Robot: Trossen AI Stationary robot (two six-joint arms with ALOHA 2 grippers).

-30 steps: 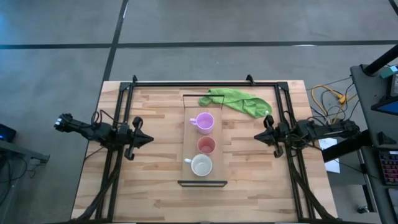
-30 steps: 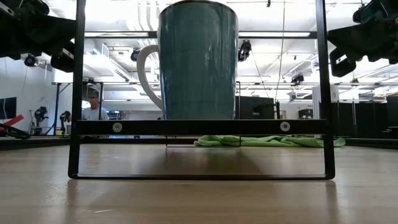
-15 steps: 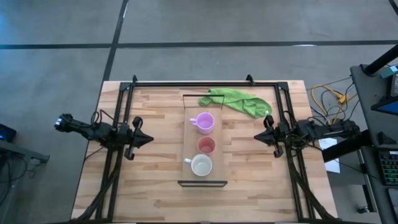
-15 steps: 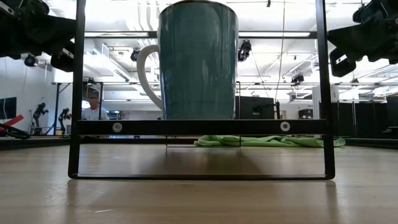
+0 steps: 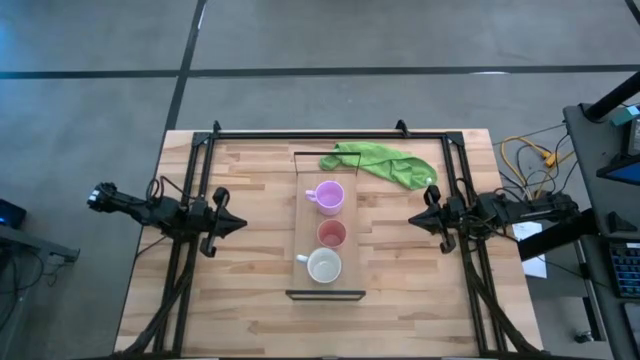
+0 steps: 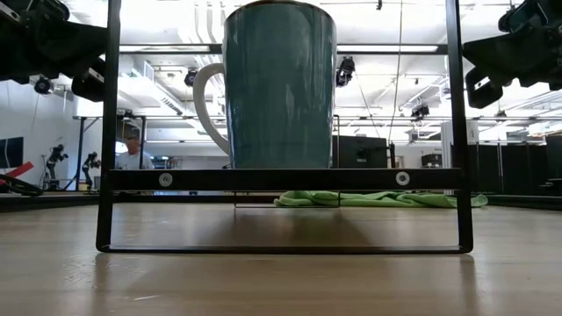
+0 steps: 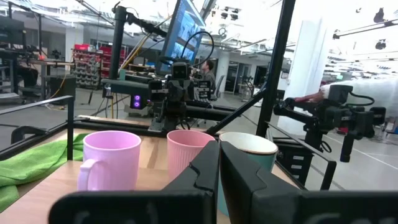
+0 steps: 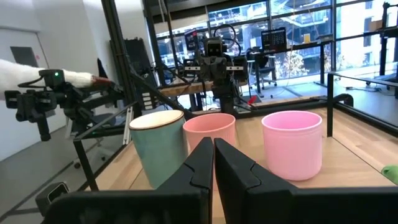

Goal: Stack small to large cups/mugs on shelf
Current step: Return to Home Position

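The left gripper (image 5: 238, 224) and right gripper (image 5: 414, 219) are both closed and hold nothing. Between them is the shelf (image 5: 350, 215). On it stand the teal mug (image 5: 324, 266), pink cup (image 5: 331, 234) and purple mug (image 5: 329, 196).

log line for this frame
on shelf: purple mug, pink cup, teal mug | left end effector: shut, off shelf | right end effector: shut, off shelf

shelf (image 5: 303, 230): wood, black metal frame | pink cup (image 7: 184, 152): ribbed, matt | table (image 5: 250, 300): wood
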